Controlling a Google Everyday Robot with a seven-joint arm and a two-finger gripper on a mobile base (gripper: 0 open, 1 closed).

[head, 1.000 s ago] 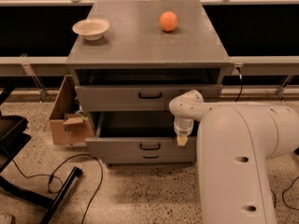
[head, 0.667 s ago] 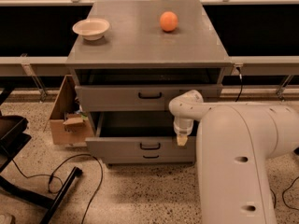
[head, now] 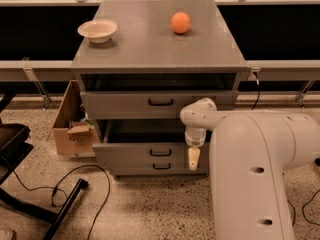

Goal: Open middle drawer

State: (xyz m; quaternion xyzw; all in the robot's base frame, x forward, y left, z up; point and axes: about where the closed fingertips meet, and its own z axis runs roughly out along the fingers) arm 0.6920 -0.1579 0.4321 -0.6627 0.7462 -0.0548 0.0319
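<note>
The grey cabinet (head: 155, 49) has three drawer fronts. The middle drawer (head: 130, 154), with a small black bar handle (head: 161, 152), stands pulled out towards me, with a dark gap (head: 145, 131) showing above its front. The taller drawer (head: 120, 105) above it, with a larger handle (head: 161, 102), is shut. The shortest front shows just below, with its handle (head: 161, 166). My gripper (head: 193, 159) points down in front of the right end of the middle drawer's front, to the right of the handle. My white arm (head: 250, 159) fills the lower right.
A white bowl (head: 98, 30) and an orange (head: 180, 22) sit on the cabinet top. A cardboard box (head: 70, 129) stands on the floor left of the cabinet. A black chair base (head: 30, 204) and a cable (head: 95, 184) lie on the floor at the lower left.
</note>
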